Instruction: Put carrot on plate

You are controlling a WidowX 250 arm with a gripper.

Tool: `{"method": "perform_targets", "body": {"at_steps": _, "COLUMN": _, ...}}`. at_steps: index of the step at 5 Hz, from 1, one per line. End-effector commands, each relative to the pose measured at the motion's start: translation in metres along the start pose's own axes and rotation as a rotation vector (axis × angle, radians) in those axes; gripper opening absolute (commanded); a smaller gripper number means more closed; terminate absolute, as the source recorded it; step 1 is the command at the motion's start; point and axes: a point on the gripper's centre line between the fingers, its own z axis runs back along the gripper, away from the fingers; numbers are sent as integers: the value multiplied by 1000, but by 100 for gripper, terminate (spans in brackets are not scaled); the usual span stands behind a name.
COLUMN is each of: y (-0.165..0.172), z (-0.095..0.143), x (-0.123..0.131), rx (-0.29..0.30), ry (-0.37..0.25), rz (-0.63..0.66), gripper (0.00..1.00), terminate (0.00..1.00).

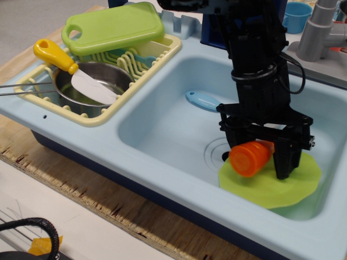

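Observation:
The orange carrot [248, 157] lies on its side at the left edge of the light-green plate [282, 189], flat round end toward the front left. The plate sits in the sink basin's front right and looks slightly tilted. My gripper [264, 164] hangs at a slight tilt over the plate. Its jaws stand apart. The right finger [284, 160] is a little clear of the carrot, its tip down on the plate. The left finger is mostly hidden behind the carrot.
A light-blue spoon [203, 101] lies in the sink [157, 130] behind the gripper. A yellow dish rack [103, 115] at left holds a metal bowl [100, 76], a yellow-handled knife [59, 58] and a green cutting board [114, 27]. A grey faucet [320, 35] stands back right.

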Motion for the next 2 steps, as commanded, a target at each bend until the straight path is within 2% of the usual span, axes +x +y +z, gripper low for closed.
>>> {"method": "perform_targets", "body": {"at_steps": 1, "y": 3, "z": -7, "x": -4, "rx": 3, "ry": 26, "rz": 4, "gripper": 100, "terminate": 0}}
{"method": "perform_targets", "body": {"at_steps": 2, "y": 3, "z": -7, "x": -4, "rx": 3, "ry": 26, "rz": 4, "gripper": 100, "terminate": 100}}
